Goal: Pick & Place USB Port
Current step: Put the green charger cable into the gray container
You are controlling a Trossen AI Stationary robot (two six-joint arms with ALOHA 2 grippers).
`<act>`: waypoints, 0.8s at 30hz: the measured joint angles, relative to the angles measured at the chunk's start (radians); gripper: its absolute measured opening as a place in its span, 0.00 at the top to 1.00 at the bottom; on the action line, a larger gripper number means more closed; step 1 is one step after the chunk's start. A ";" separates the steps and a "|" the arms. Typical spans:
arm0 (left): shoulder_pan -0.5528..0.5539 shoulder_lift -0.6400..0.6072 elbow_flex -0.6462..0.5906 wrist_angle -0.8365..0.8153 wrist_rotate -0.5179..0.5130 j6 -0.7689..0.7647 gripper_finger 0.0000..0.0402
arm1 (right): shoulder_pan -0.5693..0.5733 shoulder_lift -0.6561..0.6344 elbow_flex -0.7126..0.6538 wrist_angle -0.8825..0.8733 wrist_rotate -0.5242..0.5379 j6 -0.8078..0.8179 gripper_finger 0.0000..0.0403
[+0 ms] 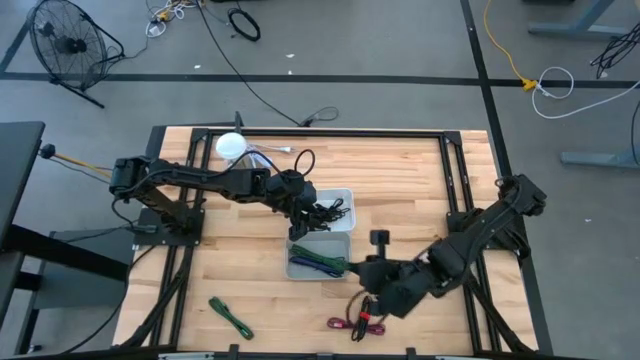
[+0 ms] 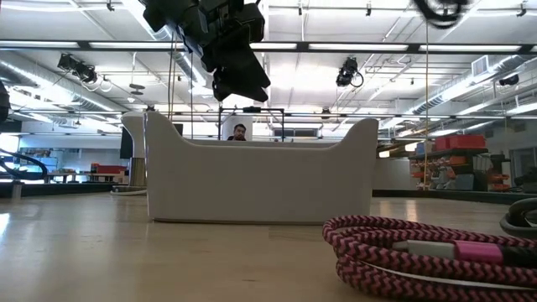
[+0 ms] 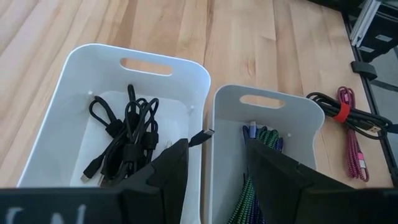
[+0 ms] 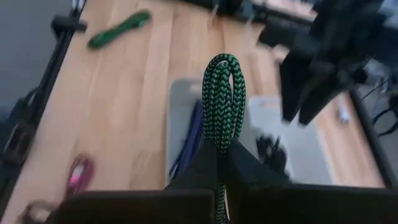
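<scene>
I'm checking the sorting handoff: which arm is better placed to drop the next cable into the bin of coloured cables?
The right. Its gripper is shut on a green braided cable and faces the coloured-cable bin. The left gripper hangs open and empty above the black-cable bin.

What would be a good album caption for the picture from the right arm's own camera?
Right gripper shut on a green braided cable, held above the wooden table.
</scene>
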State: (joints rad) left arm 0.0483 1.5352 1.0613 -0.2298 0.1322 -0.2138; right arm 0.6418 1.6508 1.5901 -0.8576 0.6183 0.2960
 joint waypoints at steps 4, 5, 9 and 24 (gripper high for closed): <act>0.000 0.000 0.000 0.000 0.000 0.000 0.58 | -0.054 -0.002 -0.041 0.191 -0.019 -0.090 1.00; 0.000 0.000 0.000 0.000 0.000 0.000 0.58 | -0.068 -0.001 -0.059 0.243 -0.049 -0.120 1.00; 0.000 0.000 0.000 0.000 0.000 0.005 0.58 | -0.119 0.000 -0.135 0.457 -0.176 -0.212 1.00; 0.000 0.000 0.000 -0.001 0.000 0.027 0.58 | -0.294 0.000 -0.465 0.922 -0.352 -0.197 1.00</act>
State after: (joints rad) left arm 0.0483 1.5352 1.0611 -0.2313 0.1318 -0.1871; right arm 0.3476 1.6505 1.1256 0.0645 0.2661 0.0994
